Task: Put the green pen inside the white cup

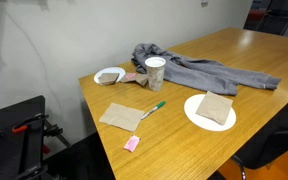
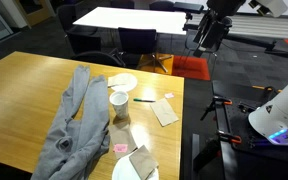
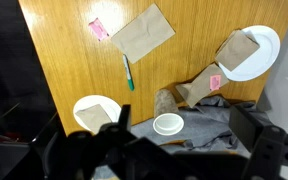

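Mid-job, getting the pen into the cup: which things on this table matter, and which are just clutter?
Belongs to the job:
green pen
white cup

Just lying about:
grey cloth
two white plates, each with a brown napkin on it
loose brown napkin
pink packet

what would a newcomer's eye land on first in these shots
The crumpled grey sweatshirt sprawled across the far part of the wooden table draws the eye first in an exterior view. The white cup stands upright beside it, with the green pen lying flat on bare wood in front of the cup. Near the pen sits a white plate bearing a brown paper napkin.
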Controlling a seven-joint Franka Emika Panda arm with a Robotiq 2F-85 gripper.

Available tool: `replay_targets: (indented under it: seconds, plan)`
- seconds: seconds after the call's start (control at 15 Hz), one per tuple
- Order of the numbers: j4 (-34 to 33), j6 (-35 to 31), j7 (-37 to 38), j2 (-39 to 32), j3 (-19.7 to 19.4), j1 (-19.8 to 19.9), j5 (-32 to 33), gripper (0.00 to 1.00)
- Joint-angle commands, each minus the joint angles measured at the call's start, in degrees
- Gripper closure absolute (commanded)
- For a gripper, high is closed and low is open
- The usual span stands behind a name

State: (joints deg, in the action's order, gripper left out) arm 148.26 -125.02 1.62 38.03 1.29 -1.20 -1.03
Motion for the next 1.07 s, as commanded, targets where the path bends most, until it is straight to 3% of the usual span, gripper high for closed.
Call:
replay_targets:
  seconds: [0.0, 0.73, 1.0]
  plan:
    - [-0.08, 0.10, -0.04, -0.01, 0.02, 0.04, -0.02, 0.00]
    - [-0.05, -0.72, -0.22, -0.22, 0.00, 0.68, 0.97, 0.00]
    - [-1.10, 0.27, -4.81, -1.62, -2.91, 1.71, 3.41, 0.00]
